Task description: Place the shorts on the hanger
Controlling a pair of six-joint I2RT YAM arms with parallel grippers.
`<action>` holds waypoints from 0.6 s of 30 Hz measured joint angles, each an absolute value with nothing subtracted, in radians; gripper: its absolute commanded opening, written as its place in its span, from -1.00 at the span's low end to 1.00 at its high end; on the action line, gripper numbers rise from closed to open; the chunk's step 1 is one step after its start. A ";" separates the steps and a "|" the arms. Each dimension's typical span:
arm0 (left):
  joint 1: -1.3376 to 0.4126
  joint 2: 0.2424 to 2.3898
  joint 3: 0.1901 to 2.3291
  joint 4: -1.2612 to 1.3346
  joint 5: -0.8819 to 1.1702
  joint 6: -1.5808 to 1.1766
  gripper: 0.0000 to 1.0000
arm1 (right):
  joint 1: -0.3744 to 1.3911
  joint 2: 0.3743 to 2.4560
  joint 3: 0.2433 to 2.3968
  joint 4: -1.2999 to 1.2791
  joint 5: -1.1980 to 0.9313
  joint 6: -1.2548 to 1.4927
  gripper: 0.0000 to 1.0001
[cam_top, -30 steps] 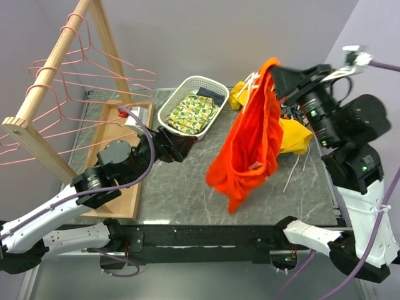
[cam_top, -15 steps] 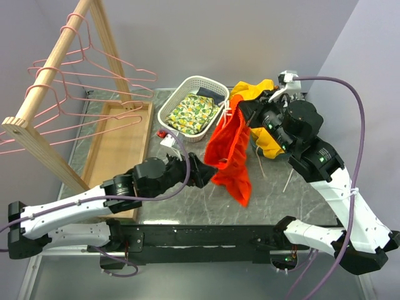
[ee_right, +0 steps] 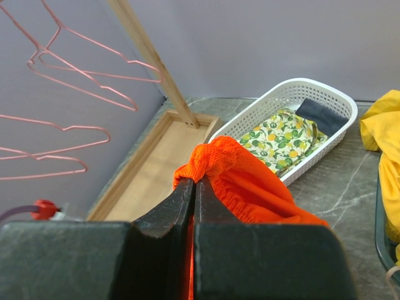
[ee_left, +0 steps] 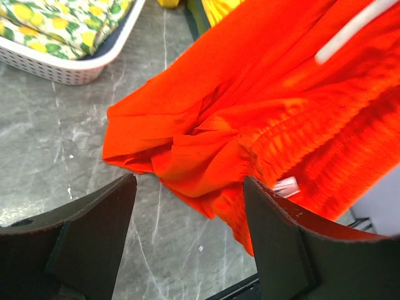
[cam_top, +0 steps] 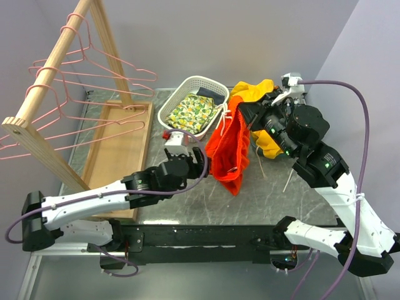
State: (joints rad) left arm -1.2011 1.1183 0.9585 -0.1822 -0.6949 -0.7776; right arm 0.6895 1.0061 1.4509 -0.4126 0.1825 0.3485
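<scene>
Orange-red fabric shorts [cam_top: 230, 153] hang over the middle of the grey marble tabletop [cam_top: 275, 200], pinched at the gathered waistband by the right gripper [ee_right: 194, 182] (jaws fully together). Left gripper [ee_left: 189, 187] gapes wide at the lower fold, gripping nothing. Thin pink wire hangers [cam_top: 106, 75] sit on the wooden rack [cam_top: 57, 53] at the left edge.

The grey marbled surface [cam_top: 262, 197] is carrying a white basket [cam_top: 201, 79] at its back, a wooden rack base [cam_top: 119, 150] on its left and a yellow garment [cam_top: 253, 89] lying at the right.
</scene>
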 measured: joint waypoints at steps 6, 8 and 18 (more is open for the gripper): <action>-1.201 1.166 0.938 -0.131 -0.619 -0.772 0.50 | 0.698 1.006 1.451 -0.416 0.194 0.348 -1.00; -1.201 1.160 0.934 -0.131 -0.615 -0.775 0.51 | 0.698 1.006 1.451 -0.419 0.196 0.347 -1.00; -1.201 0.985 0.846 -0.111 -0.598 -0.769 0.42 | 0.705 1.009 1.451 -0.430 0.215 0.347 -1.00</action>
